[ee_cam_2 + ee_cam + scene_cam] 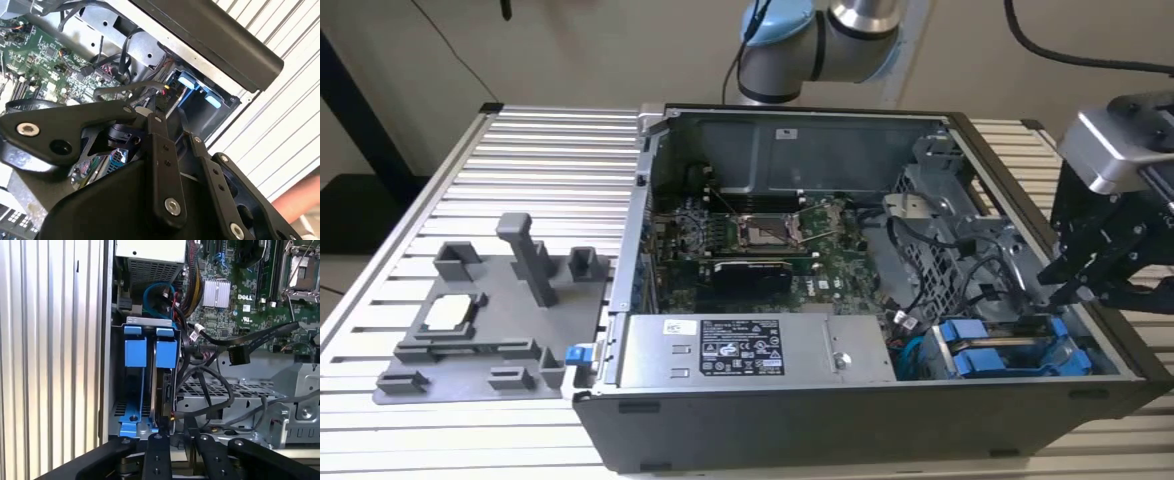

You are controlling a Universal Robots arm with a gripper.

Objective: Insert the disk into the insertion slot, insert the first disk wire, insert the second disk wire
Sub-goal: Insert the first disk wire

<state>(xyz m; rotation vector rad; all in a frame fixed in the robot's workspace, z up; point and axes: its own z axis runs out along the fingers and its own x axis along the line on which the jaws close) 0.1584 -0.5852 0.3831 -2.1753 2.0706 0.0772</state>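
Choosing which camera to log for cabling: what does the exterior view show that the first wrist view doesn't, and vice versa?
Exterior view adds: the grey fixture tray beside the case, and the arm's blue-capped joint. First wrist view adds: a loose black connector hanging on a flat cable. Both share: the disk standing in its blue carrier, and the CPU socket.

Table: ribbed bare aluminium, satin sheen. Computer case: matt dark sheet metal; fixture at the exterior view's left: matt grey plastic. Gripper: matt black finish
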